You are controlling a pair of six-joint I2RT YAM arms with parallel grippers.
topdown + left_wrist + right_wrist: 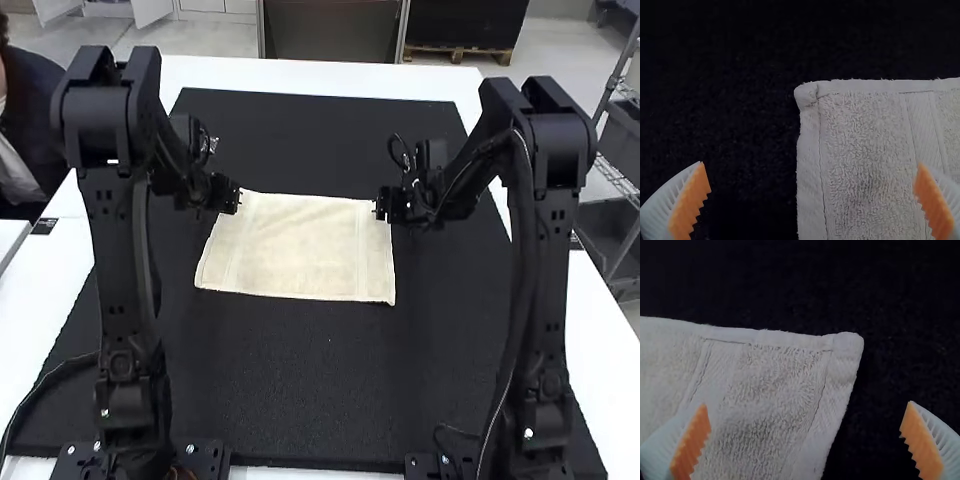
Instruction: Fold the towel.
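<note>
Here, in the high view, see the cream towel spread flat on the black mat, about midway between the left arm and the right arm. Lies open, with no fold across it. Beneath the mat, find the white desk, bordering it at the far edge and along both sides.

Over the towel's far left corner, notice the left gripper; at its far right corner, the right gripper. Partly covers both corners from above, this way. Next to the right gripper, spot a thin looped cable on the arm, rising clear of the cloth. Near the left arm's base, find a black cable curving over the mat, well apart from the towel. On the desk at the left, note a small dark piece.

In the left wrist view, see the left gripper released, spread wide, with the hemmed corner between its fingers and nothing grasped. In the right wrist view, see the right gripper likewise parted around the other corner, empty.

Appears longest from left to right, across the space between the arms. Tilts slightly, with the right end of the near edge closer to the high camera. Bears woven bands beside both short sides, running near to far.
</note>
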